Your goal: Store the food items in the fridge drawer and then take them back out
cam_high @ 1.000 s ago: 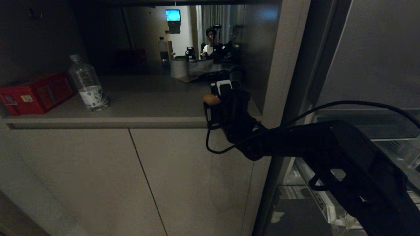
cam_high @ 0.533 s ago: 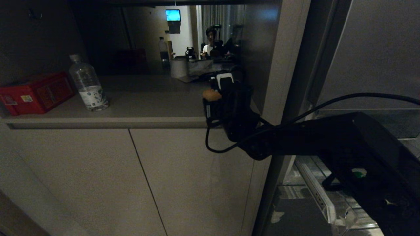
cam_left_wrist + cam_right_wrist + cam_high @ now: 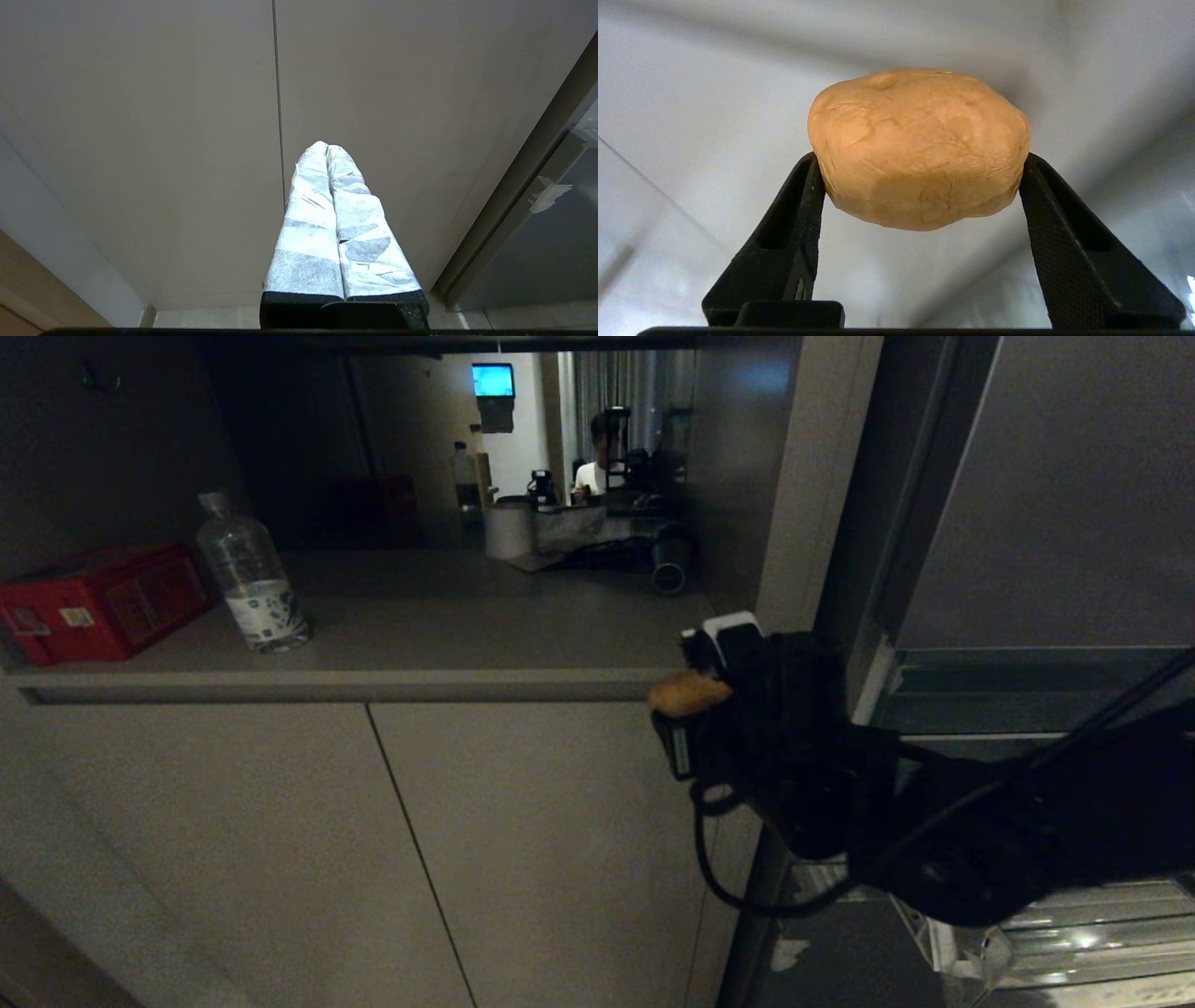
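Observation:
A brown potato-like lump [image 3: 919, 144], one of the food items, is clamped between the two black fingers of my right gripper [image 3: 920, 161]. In the head view that gripper [image 3: 695, 702] holds the lump [image 3: 689, 693] in the air just off the counter's right end, beside the open fridge. The fridge drawer [image 3: 1055, 933] shows as clear ribbed plastic low at the right, partly hidden behind my right arm. My left gripper [image 3: 326, 148] is parked facing the cabinet fronts, with its white-wrapped fingers pressed together and nothing between them.
A red box [image 3: 103, 602] and a clear water bottle [image 3: 250, 574] stand on the grey counter [image 3: 420, 625] at the left. Beige cabinet doors [image 3: 373, 849] lie below it. The fridge's grey door [image 3: 1074, 495] rises at the right. A person [image 3: 597, 457] shows far behind.
My right arm has swung right and down from above the counter's edge toward the fridge opening, carrying the brown lump with it. The left gripper's earlier position is not shown.

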Robot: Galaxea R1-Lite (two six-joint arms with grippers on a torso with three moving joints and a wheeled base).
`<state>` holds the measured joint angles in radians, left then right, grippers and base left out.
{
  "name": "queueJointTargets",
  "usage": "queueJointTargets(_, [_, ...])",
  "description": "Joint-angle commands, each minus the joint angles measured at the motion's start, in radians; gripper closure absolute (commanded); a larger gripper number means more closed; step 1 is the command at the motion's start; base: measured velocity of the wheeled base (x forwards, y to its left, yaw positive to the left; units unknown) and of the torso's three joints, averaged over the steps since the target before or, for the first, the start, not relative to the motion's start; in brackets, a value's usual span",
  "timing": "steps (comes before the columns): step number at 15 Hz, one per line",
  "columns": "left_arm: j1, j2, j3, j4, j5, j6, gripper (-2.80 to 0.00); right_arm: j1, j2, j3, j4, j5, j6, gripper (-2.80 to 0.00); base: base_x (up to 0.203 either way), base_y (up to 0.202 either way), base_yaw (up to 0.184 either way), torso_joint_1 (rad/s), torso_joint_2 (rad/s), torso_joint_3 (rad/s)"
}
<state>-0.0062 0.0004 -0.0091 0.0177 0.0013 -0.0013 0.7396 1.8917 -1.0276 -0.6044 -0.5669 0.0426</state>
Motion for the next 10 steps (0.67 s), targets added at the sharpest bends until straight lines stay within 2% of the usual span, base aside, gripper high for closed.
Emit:
queueJointTargets(1, [0.000,0.000,0.000,0.001,0.000,0.000,0.00,-0.046,-0.201,0.244,-0.002,-0.026,0.050,0.00,0.000,0.000,0.000,0.000,0.00,0.000])
queueJointTargets(5, [0.000,0.000,0.000,0.001,0.000,0.000,0.00,-0.273,-0.303,0.484,0.019,-0.065,0.107,0.00,0.000,0.000,0.000,0.000,0.00,0.000])
queueJointTargets(7, [0.000,0.000,0.000,0.001,0.000,0.000,0.00,-0.390,-0.312,0.530,0.024,-0.060,0.112,0.00,0.000,0.000,0.000,0.000,0.00,0.000])
queueJointTargets(10, [0.000,0.000,0.000,-0.001,0.000,-0.001,0.00,-0.569,-0.302,0.529,0.027,-0.017,0.108,0.00,0.000,0.000,0.000,0.000,0.00,0.000])
